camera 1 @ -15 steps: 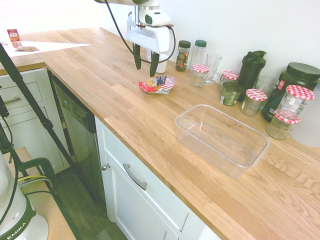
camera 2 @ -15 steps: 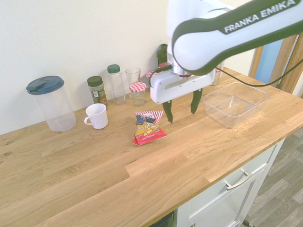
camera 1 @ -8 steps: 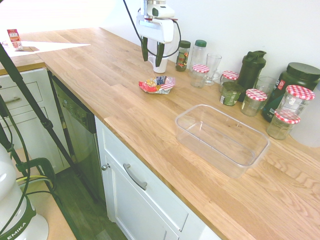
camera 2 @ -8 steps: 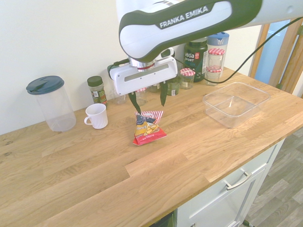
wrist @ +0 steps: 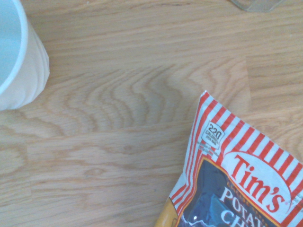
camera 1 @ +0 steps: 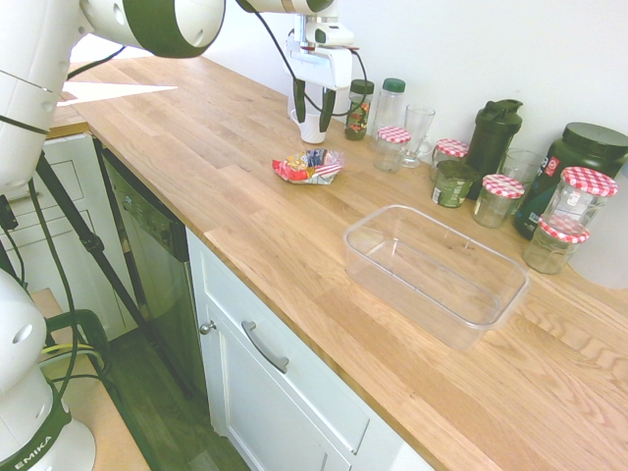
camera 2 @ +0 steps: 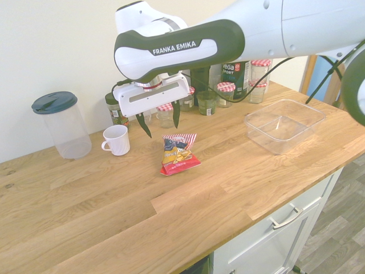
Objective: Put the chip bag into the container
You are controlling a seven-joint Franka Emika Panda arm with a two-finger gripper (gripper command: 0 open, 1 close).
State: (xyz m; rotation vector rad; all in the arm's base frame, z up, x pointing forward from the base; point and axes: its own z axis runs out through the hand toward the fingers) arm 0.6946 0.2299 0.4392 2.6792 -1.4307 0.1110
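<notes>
Gripper (camera 2: 159,128) pointing down w/ fingers apart, above counter (camera 2: 114,200) nr chip bag (camera 2: 179,154).

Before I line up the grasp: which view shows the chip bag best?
The second exterior view: the whole chip bag shows there, front print up, with the gripper above the counter nearby. The wrist view is sharper on print but cuts the bag off. The first exterior view shows it small, print unreadable.

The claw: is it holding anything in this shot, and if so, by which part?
The claw holds nothing; its fingers stand open above the counter.
</notes>
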